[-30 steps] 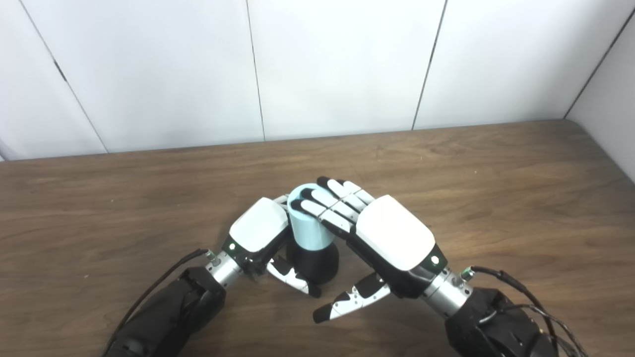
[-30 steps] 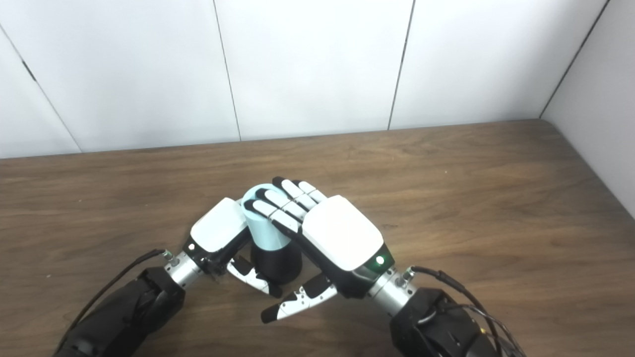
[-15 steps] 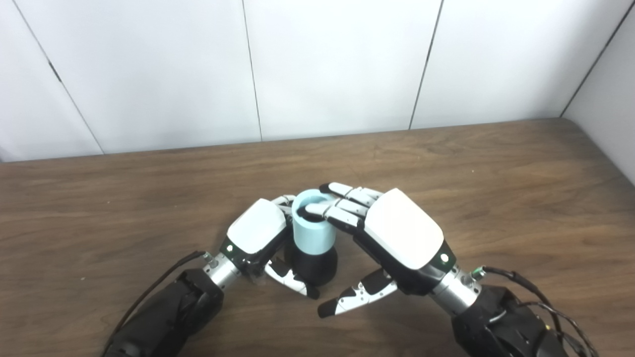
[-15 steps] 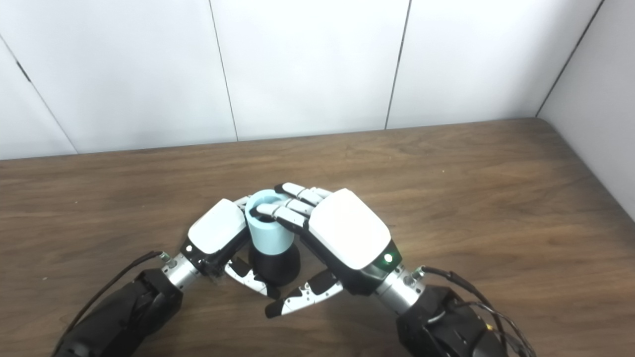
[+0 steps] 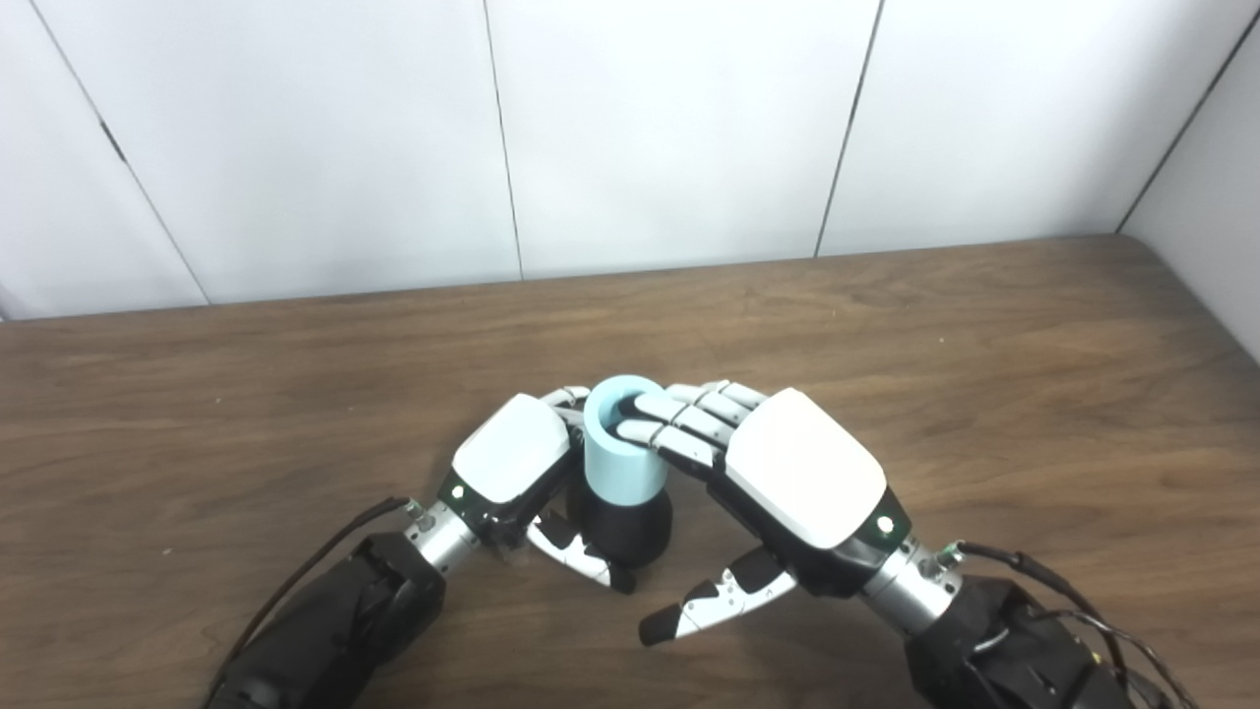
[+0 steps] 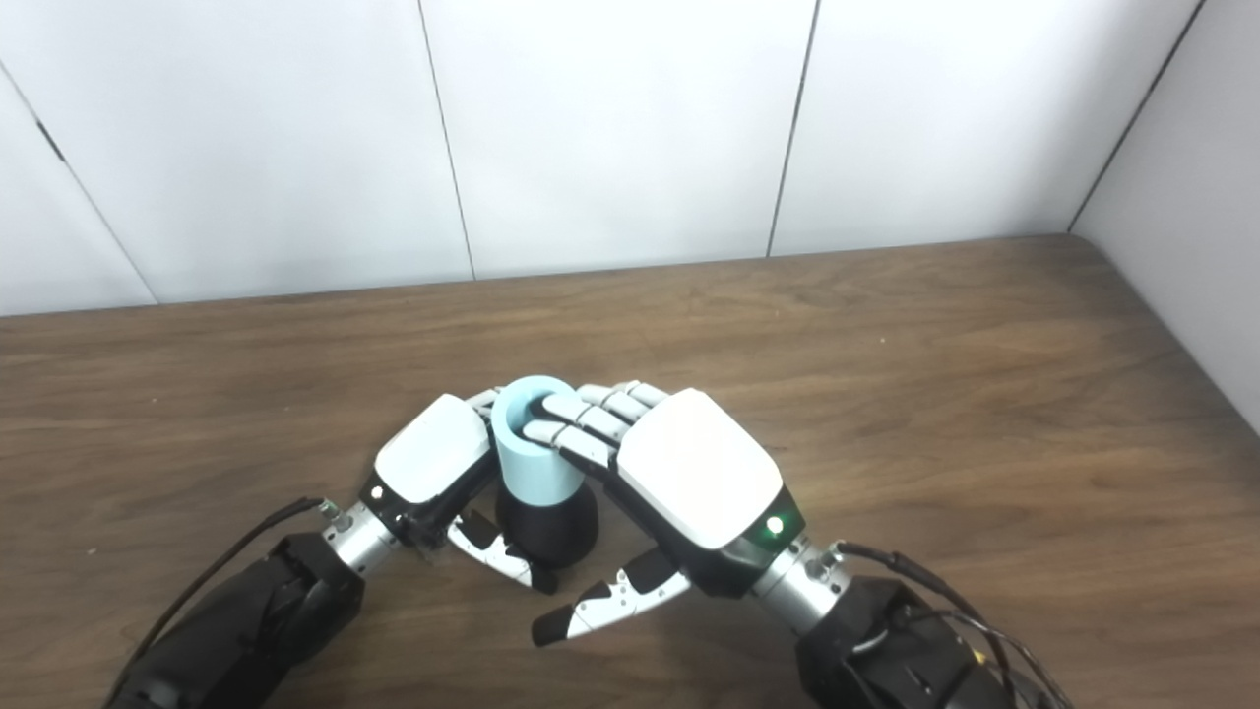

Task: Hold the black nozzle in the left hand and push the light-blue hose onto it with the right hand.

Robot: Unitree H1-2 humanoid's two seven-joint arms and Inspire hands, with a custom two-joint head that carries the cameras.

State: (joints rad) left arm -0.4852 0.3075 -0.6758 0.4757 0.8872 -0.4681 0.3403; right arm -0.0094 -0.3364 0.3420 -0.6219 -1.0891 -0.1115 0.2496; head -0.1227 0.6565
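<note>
My left hand (image 5: 512, 458) is clamped around the black nozzle (image 5: 620, 527) standing upright on the wooden table (image 5: 984, 394), the light-blue hose (image 5: 620, 458) sits over its top, and my right hand (image 5: 787, 478) hooks curled fingers (image 5: 669, 433) over the hose rim, thumb held apart.

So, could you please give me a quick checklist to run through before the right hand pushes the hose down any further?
1. Left hand wrapped around the nozzle: ok.
2. Hose standing upright on top of the nozzle: ok.
3. Right hand with fingers curled over the hose's top rim: ok.
4. Right thumb on the hose: not ok, it sticks out below, apart from both parts.
5. Hose fully seated on the nozzle: cannot tell, the joint is hidden inside.
6. Nozzle base resting on the table: ok.
</note>
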